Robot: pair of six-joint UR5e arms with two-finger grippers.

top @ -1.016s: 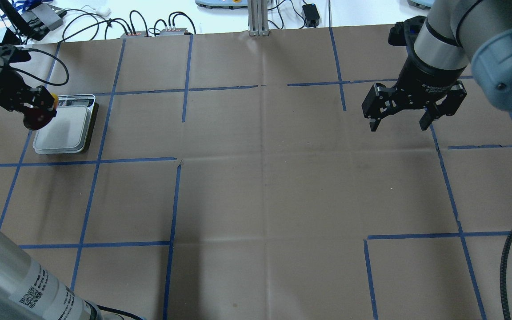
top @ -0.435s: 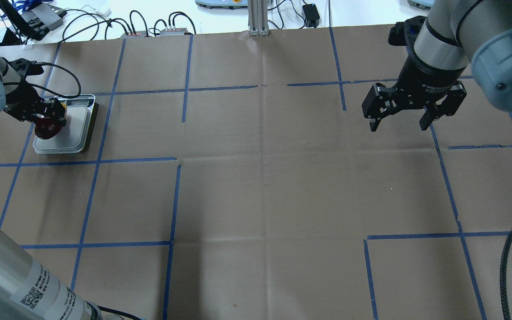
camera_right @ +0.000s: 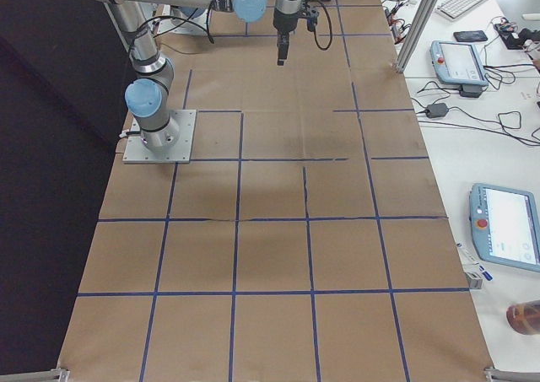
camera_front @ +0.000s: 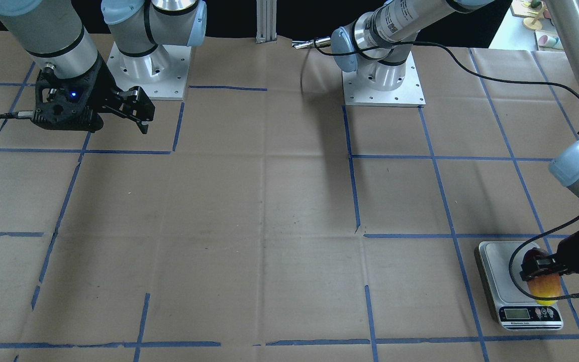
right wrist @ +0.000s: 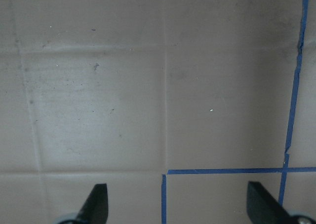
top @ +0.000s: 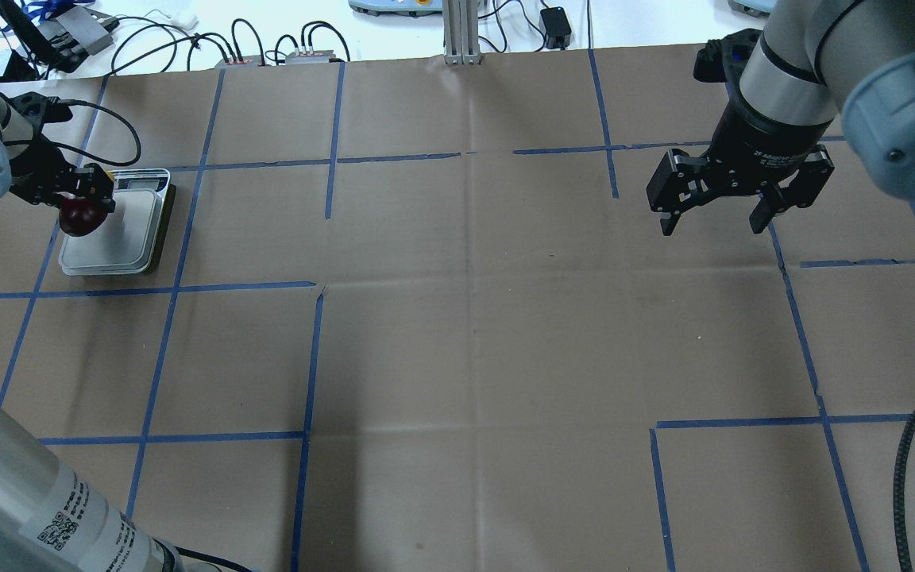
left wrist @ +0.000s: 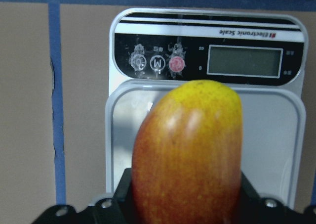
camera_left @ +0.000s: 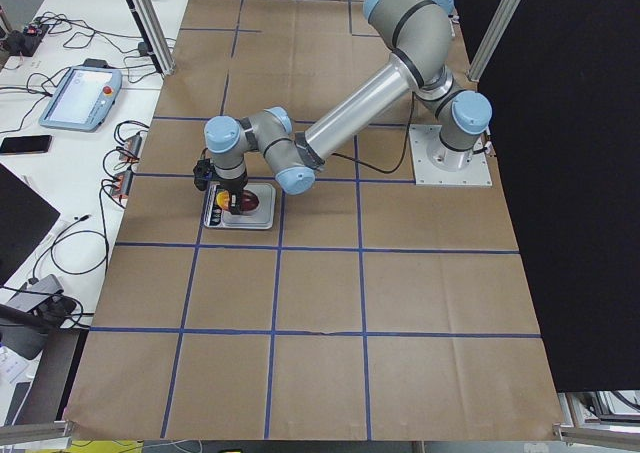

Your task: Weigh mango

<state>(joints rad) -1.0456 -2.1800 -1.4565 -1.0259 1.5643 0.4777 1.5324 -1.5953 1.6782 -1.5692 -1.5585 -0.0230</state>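
My left gripper (top: pixel 80 199) is shut on the mango (top: pixel 78 218), a red-to-yellow fruit, and holds it over the left edge of the white scale (top: pixel 128 238). In the front view the mango (camera_front: pixel 544 286) hangs at the scale's (camera_front: pixel 498 271) right side, beside the gripper (camera_front: pixel 541 269). In the left wrist view the mango (left wrist: pixel 190 155) fills the middle, yellow end toward the scale's blank display (left wrist: pixel 244 61). I cannot tell whether it touches the platform. My right gripper (top: pixel 712 218) is open and empty above the table's far right; its fingertips (right wrist: pixel 96 204) show over bare paper.
Brown paper with blue tape lines (top: pixel 310 357) covers the table. Cables and small boxes (top: pixel 267 56) lie beyond the far edge. A black cable (top: pixel 910 469) hangs at the right front. Both arm bases (camera_front: pixel 382 75) stand at the robot's side.
My left gripper swung with the mango from the scale's left side onto its platform area, then drew slightly back toward the left edge. The right arm has not moved.
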